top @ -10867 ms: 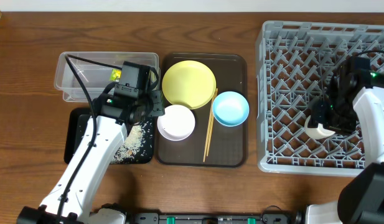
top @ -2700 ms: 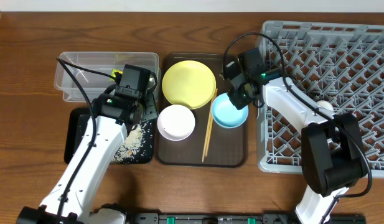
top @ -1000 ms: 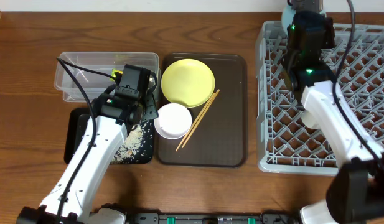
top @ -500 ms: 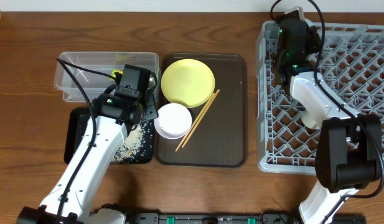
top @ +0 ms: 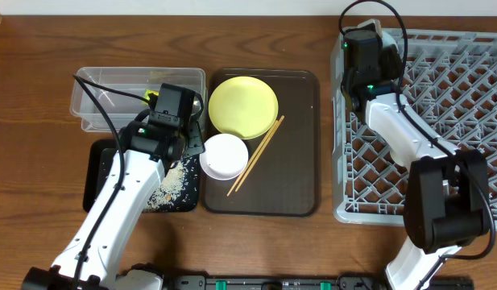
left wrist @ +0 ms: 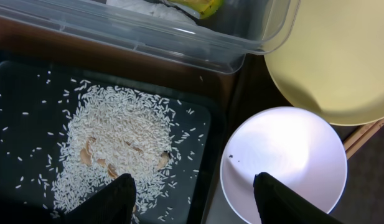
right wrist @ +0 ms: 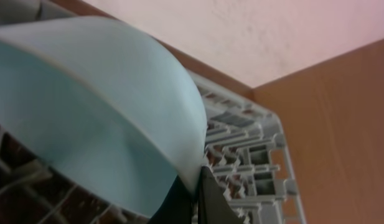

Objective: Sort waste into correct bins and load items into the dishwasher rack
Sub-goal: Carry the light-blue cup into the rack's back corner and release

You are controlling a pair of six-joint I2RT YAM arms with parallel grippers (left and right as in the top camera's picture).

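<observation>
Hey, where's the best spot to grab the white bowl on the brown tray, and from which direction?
Pinch the white bowl by its rim from above, one finger inside: it sits upright, mouth up. Probably the near edge, since the chopsticks and yellow plate crowd the far and right sides.

In the right wrist view the light-blue bowl (right wrist: pixel 86 106) is blurred and cut off by the left and bottom edges. At the upper right of the overhead view it cannot be made out behind the right arm (top: pixel 397 121). At overhead left the left arm (top: pixel 123 193) hides much of the black tray (top: pixel 99 173). The left wrist view's top edge cuts the snack wrapper (left wrist: pixel 201 5), and its bottom edge cuts the left gripper (left wrist: pixel 198 199).
</observation>
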